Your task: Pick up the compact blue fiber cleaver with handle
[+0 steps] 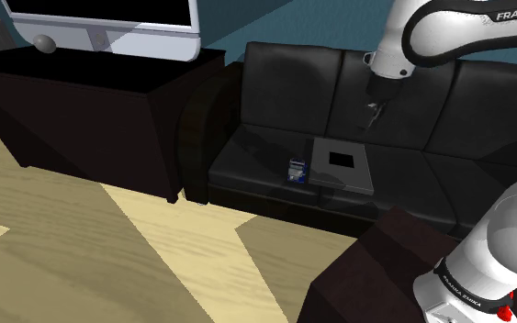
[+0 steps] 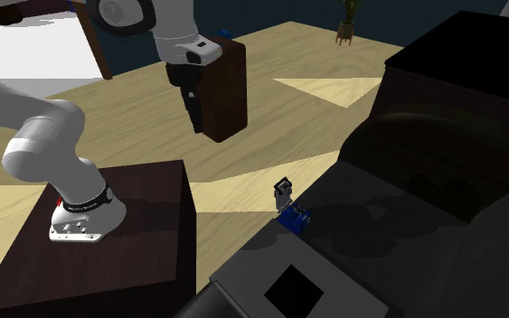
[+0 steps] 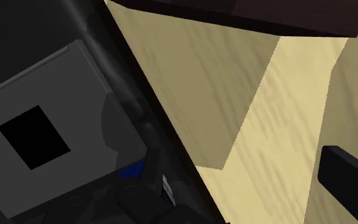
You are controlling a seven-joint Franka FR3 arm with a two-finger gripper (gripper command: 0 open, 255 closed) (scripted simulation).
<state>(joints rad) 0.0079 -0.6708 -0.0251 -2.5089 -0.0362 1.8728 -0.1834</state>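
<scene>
A grey slab (image 3: 85,95) with a black rectangle in its middle lies on the black sofa (image 3: 31,38). Just beside the slab's corner a bit of the blue cleaver (image 3: 130,172) shows. Past the sofa's edge lies pale wooden floor (image 3: 190,89). The black fingers (image 3: 348,183) stand apart, one over the floor.

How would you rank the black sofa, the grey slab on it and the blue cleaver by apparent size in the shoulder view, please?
1. black sofa, clearly largest
2. grey slab
3. blue cleaver, smallest
Slab and cleaver lie side by side, so nearness does not skew this.
</scene>
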